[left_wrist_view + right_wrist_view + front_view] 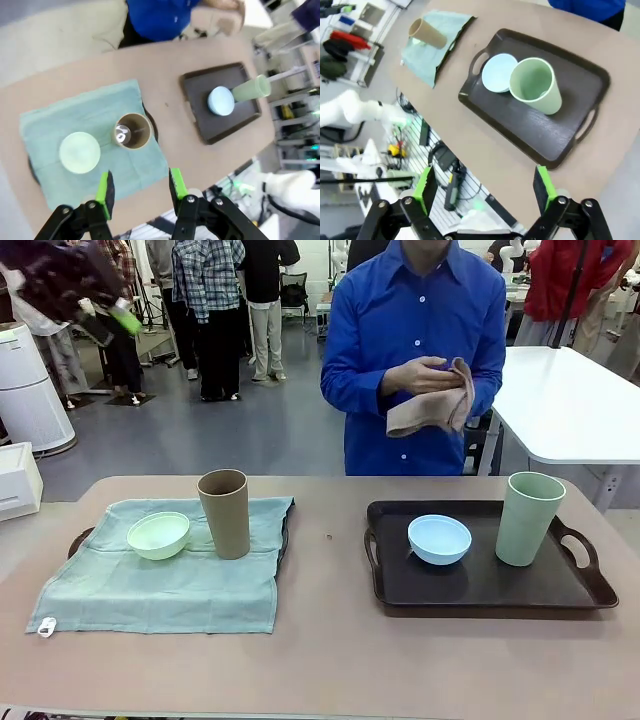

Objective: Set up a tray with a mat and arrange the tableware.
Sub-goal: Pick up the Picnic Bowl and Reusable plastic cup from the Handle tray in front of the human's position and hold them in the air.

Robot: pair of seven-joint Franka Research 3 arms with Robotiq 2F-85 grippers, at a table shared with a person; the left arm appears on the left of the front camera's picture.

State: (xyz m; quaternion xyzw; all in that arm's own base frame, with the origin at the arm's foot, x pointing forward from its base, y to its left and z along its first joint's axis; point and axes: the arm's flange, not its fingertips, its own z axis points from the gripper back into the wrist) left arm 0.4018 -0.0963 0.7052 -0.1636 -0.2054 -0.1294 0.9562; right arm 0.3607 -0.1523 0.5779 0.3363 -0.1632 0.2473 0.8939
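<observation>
Reading outward, we find green bowl [158, 535] and brown cup [224, 513] on the teal mat [160, 590] over the left tray [78, 540]: done. Blue bowl [439, 539] and green cup [529, 518] stand on the right tray [480, 585], not yet matted; the person [415, 320] holds a tan cloth [432, 412]. Left gripper [140, 185] and right gripper [484, 182] hover, jaws apart, empty.

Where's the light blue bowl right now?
Front view: the light blue bowl sits on the dark tray on the robot's right, just left of the pale green cup.
</observation>
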